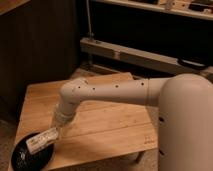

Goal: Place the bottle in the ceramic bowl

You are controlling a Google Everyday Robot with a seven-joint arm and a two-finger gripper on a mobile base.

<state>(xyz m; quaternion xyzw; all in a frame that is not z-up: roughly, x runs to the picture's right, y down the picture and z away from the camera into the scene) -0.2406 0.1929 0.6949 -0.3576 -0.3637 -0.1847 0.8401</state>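
We see the hand (54, 133) clamped on the bottle (41, 141), held tilted over the 1 o'clock rim of the ceramic bowl (22, 159), which sits at 7 o'clock on the worktop (110, 125).

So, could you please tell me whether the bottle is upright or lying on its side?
On its side: the bottle stretches nearly level from the gripper, over the upper rim of the ceramic bowl.

It is looking like a lab or workshop: a metal rail (135, 55) is running behind the slatted wooden worktop (110, 120), the tool (51, 134) hanging over its near corner.
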